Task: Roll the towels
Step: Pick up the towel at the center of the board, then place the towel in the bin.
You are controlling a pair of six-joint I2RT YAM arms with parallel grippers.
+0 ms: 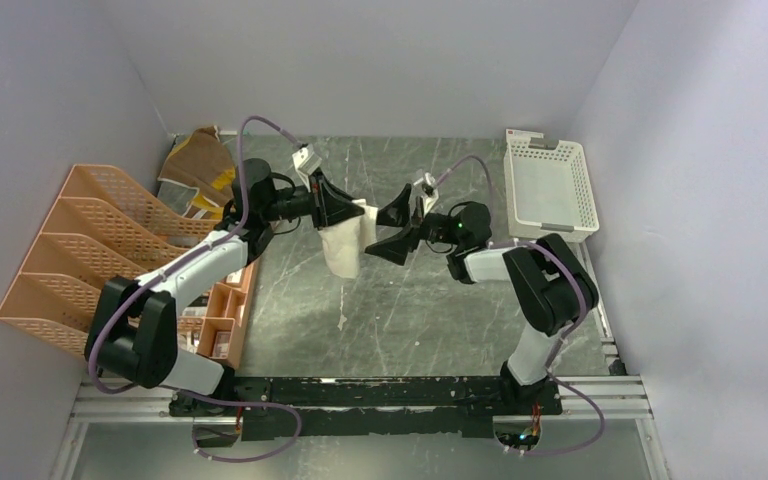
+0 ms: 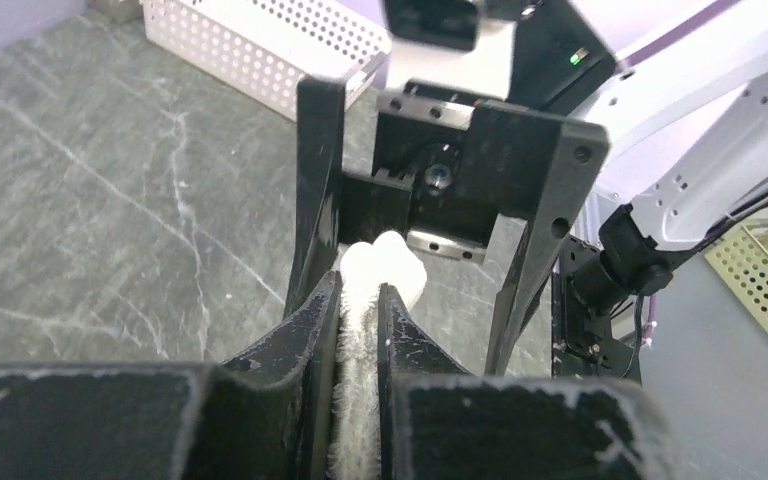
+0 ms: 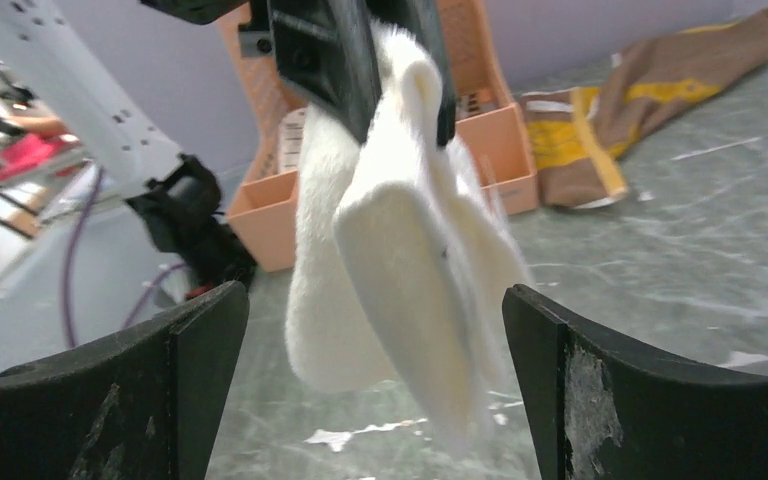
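My left gripper (image 1: 345,212) is shut on the cream-white towel (image 1: 345,245) and holds it up off the table; the towel hangs folded below the fingers. In the left wrist view the cloth (image 2: 360,330) is pinched between the two jaws. My right gripper (image 1: 392,232) is open, facing the hanging towel from the right and close to it, not touching. In the right wrist view the towel (image 3: 390,250) hangs in front of the spread jaws. The brown towel with mustard-yellow patches (image 1: 200,165) lies crumpled at the back left, also in the right wrist view (image 3: 640,110).
An orange mesh file rack (image 1: 90,240) stands along the left wall, with small orange trays (image 1: 222,315) beside it. A white slotted basket (image 1: 548,187) sits at the back right. The table is dark green marble (image 1: 410,310).
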